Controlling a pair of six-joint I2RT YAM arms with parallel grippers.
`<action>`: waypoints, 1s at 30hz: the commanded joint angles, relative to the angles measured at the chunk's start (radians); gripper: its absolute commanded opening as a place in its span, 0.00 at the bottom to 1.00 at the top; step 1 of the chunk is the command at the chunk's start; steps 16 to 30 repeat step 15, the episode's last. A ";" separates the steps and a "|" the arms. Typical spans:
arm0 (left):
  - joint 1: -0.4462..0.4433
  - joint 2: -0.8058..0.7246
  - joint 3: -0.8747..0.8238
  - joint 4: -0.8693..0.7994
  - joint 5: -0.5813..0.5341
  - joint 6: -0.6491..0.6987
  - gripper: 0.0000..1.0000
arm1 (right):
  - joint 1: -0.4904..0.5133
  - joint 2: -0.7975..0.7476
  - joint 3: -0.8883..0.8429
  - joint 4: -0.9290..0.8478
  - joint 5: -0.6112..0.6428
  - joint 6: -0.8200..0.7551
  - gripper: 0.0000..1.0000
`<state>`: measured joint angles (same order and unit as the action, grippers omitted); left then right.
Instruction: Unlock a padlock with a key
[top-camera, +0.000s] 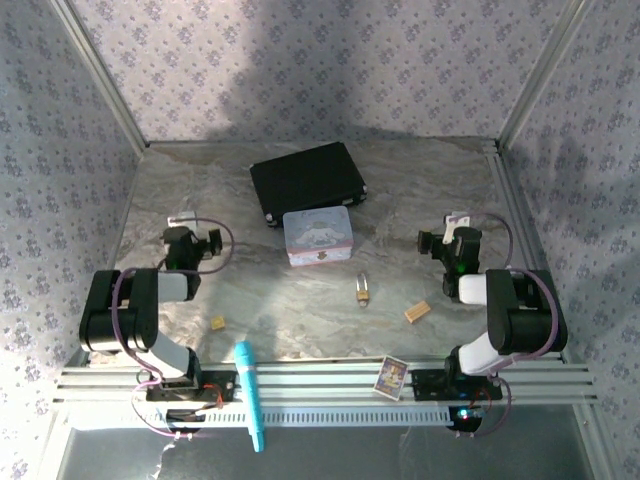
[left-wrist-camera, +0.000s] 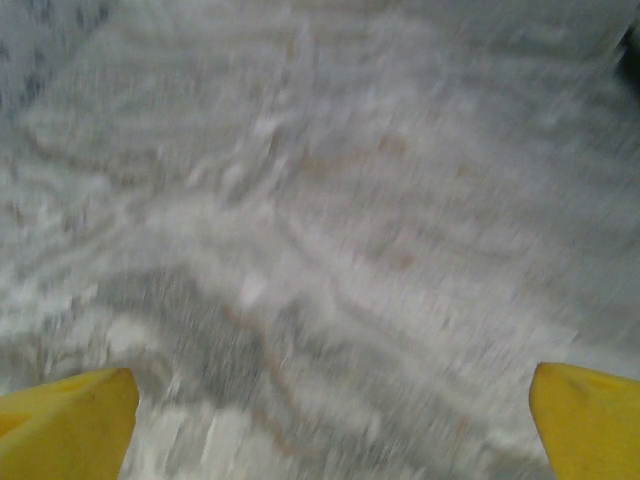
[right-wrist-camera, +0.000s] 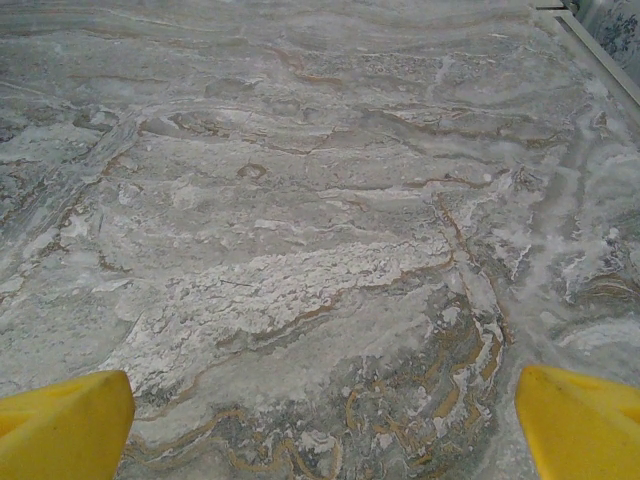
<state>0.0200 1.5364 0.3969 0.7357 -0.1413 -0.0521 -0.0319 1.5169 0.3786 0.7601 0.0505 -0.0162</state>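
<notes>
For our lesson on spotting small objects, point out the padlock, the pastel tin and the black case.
padlock (top-camera: 362, 294): top external view, on its brass body.
pastel tin (top-camera: 318, 236): top external view, middle of its lid.
black case (top-camera: 307, 180): top external view, middle of its top face.

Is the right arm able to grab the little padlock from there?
Probably yes: the padlock lies on bare tabletop nearby, and nothing stands between it and the open right gripper.
</notes>
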 joint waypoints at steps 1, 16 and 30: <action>0.001 -0.002 0.004 0.103 0.043 -0.002 1.00 | 0.001 0.002 0.019 0.016 -0.010 -0.014 0.99; -0.017 -0.004 0.008 0.094 0.003 0.006 1.00 | -0.002 0.002 0.020 0.013 -0.017 -0.013 0.99; -0.017 -0.004 0.008 0.094 0.003 0.006 1.00 | -0.002 0.002 0.020 0.013 -0.017 -0.013 0.99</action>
